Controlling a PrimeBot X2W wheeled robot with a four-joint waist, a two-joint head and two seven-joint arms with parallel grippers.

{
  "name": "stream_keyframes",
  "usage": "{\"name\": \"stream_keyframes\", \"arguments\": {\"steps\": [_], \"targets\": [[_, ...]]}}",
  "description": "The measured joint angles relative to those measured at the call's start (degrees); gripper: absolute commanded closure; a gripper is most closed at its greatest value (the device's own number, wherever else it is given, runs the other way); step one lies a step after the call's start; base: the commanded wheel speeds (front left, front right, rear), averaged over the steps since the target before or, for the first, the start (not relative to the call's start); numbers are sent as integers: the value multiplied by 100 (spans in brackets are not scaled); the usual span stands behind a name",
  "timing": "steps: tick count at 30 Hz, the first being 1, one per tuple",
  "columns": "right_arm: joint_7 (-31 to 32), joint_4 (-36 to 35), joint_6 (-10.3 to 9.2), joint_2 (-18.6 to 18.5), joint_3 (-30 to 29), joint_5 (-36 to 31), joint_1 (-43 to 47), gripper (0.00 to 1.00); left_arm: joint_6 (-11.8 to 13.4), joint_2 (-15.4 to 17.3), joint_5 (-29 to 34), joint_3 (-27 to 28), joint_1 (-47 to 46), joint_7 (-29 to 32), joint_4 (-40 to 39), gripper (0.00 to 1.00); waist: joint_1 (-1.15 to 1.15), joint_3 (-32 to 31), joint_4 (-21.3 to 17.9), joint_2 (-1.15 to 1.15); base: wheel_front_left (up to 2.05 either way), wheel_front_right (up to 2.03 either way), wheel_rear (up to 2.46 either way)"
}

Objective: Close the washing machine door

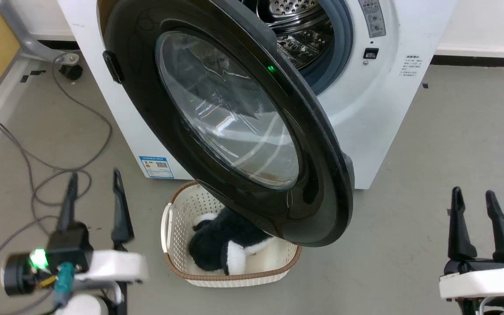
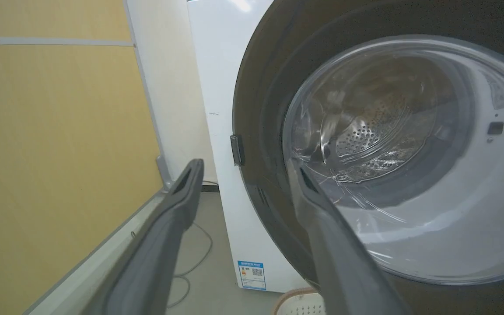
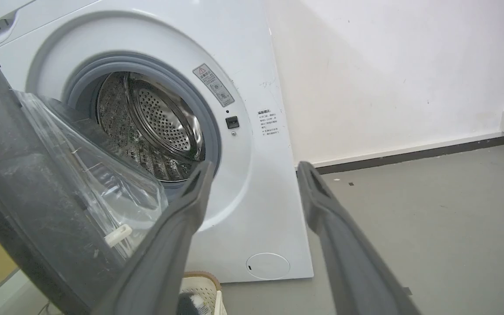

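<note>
Hanging Ajar, Door Untouched

Spread wide and empty, the left gripper (image 1: 95, 175) hovers low. The right gripper (image 1: 472, 192) is likewise parted, holding nothing. Between them, just ahead, sits a white basket (image 1: 168, 218) with a black-and-white plush toy (image 1: 217, 251). Beyond the left fingertips the washing machine door (image 1: 234, 131) stands swung out, apart from both grippers. Behind it gapes the steel drum (image 1: 298, 26) of the white machine (image 1: 383, 122).
</note>
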Motion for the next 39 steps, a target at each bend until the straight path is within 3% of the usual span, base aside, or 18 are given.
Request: {"name": "stream_keyframes", "arguments": {"steps": [10,11,12,16,24,32,39], "targets": [[0,90,0,0,78,-116,98,0,-377,-494,389,332,311,0,298,0,0,-119,19,0,0,0,0],[0,66,0,0,86,-146,97,87,-417,-531,421,358,320,0,307,0,0,-128,28,0,0,0,0],[0,47,0,0,109,-174,96,100,-453,-568,455,378,324,0,326,0,0,-136,37,0,0,0,0],[1,-172,0,1,68,-63,22,100,-594,-682,580,467,325,0,353,0,0,-154,81,0,0,0,0],[-1,-1344,0,-2,466,397,-978,100,-808,-948,694,625,325,0,321,0,0,-104,156,0,0,0,0],[-1,-2187,0,-101,2024,534,-1633,100,-944,-1154,811,761,325,0,299,0,0,-86,263,0,0,0,0],[-1,-2307,0,-739,3520,322,-1689,100,-1033,-1256,883,887,325,0,300,0,1,-79,329,0,0,0,0]]}}
